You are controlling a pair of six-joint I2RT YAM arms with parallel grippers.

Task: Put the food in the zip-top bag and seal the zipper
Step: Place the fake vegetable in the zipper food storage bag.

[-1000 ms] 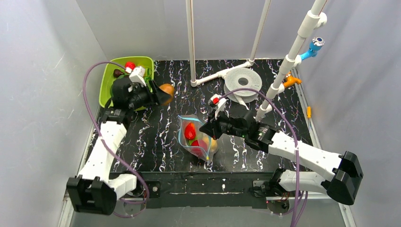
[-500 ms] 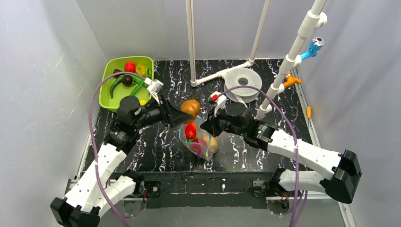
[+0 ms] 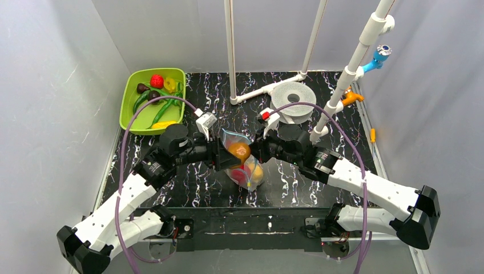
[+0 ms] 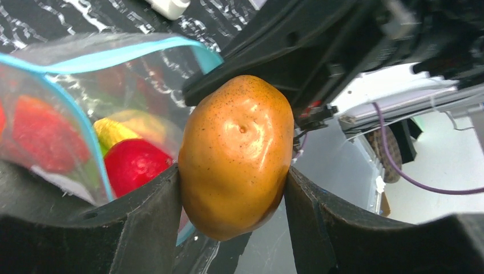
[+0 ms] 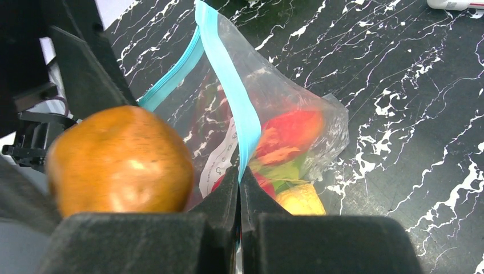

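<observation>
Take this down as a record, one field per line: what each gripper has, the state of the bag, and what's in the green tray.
left gripper: shut on the smooth orange-brown potato-shaped food, at the bag's mouth
right gripper: shut on the light-blue zipper strip, holding that edge up
clear crinkly zip-top bag: open, unsealed
inside bag: red piece, yellow piece
lime-green plastic tray: several loose food pieces in it

Bright, even lighting, soft shadows, blurred wrist-view foregrounds
</observation>
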